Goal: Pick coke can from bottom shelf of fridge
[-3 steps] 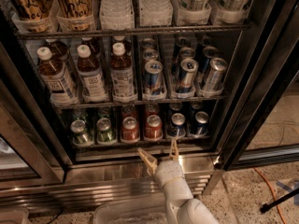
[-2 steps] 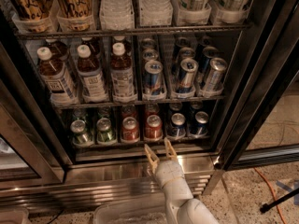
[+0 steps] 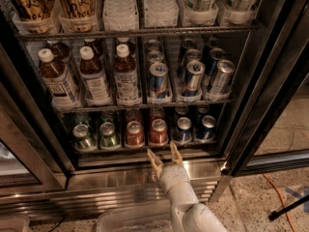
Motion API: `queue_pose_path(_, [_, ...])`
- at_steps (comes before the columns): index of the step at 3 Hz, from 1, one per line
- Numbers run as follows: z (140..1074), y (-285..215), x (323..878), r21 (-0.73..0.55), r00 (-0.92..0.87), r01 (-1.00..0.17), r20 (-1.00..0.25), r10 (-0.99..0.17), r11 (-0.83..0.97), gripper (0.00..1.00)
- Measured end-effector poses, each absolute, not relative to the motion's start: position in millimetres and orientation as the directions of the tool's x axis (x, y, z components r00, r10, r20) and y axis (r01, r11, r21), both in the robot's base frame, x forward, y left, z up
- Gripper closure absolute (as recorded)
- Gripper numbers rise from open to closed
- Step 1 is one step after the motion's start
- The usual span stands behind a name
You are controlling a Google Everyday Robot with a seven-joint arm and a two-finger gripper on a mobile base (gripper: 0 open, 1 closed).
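Lower centre of frame: pincer on a white arm, fingers spread, pinching nothing, tips just below the front lip of the bottom shelf, outside the fridge and over its steel slatted base. Just above the tips, near centre of frame: coke can, red with silver top, upright in the front row of that shelf, untouched. Just left of it, a 2nd red can; further left, 2 green cans; to the right, 2 blue cans. More cans behind in each lane, too dark to count. Above, upper rack with bottles and tall slim cans. At bottom edge, clear plastic bin. Progress, by judgement: early, approach only. Roughly lined up with the right-hand red lane, but no contact, no grasp, no lift. Left to do: raise a little, reach in under the low headroom, straddle the can, close on it, draw it out over the lip. Risk: nudging the neighbouring red or blue can in such tight lanes.
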State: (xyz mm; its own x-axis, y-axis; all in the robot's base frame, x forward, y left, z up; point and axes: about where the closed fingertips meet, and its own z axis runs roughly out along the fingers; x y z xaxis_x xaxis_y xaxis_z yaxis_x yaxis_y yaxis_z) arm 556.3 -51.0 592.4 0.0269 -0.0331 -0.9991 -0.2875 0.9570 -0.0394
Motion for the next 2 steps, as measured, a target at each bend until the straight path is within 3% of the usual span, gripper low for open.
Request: queue_pose_path(2, [597, -50, 586, -0.051, 0.043, -0.297, -0.998, -0.04, 0.954, 0.3])
